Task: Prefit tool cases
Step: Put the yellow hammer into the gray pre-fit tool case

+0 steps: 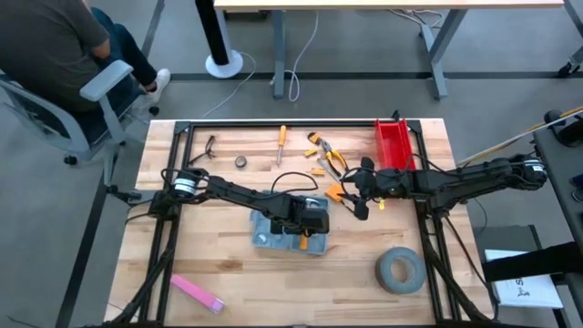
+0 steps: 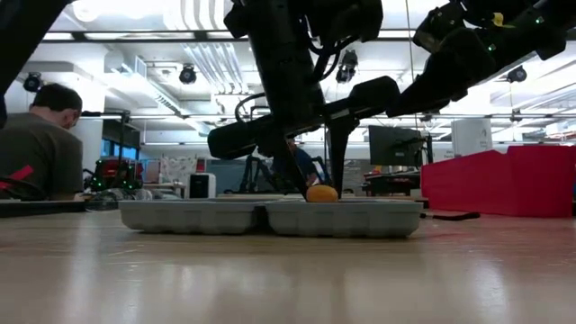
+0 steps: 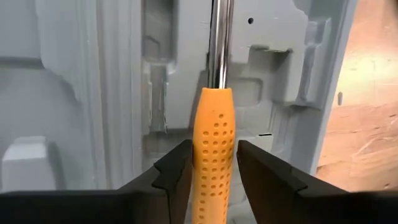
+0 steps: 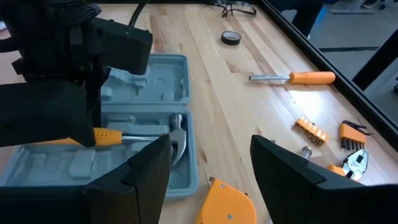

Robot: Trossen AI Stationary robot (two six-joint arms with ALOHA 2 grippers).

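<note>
Near the middle of the wooden table (image 1: pixel 228 264), the blue-grey tool case (image 1: pixel 273 232) is laid open and flat, its moulded recesses facing up. A hammer (image 4: pixel 166 138) with an orange handle and a steel head is seated in one of the recesses, lying lengthwise in the half of the case that is nearer the right arm. The left gripper (image 3: pixel 214 165) is positioned directly over the case, its two dark fingers (image 3: pixel 177 171) set on either side of the orange handle; narrow gaps are seen between the pads and the handle, so the grip is judged slackened rather than clenched. In the low view, the handle's orange end is seen just above the case's rim, beneath the left arm.

The right gripper (image 4: pixel 208 165) is held just beside the case, toward the red bin, with its fingers spread apart and nothing between them. An orange tape measure (image 4: pixel 227 205) is found on the wood right under it, close to the case's corner.

Farther off, a screwdriver (image 1: pixel 281 144) with an orange handle, pliers (image 1: pixel 330 157), a small dark roll (image 1: pixel 241 161) and a pair of safety glasses (image 1: pixel 208 146) are scattered along the far side of the table. A red bin (image 1: pixel 393 144) is placed at the far right, a grey tape roll (image 1: pixel 401 271) at the near right, and a pink flat object (image 1: pixel 196 293) at the near left. A seated person (image 1: pixel 55 46) is seen beyond the table's far left corner.
</note>
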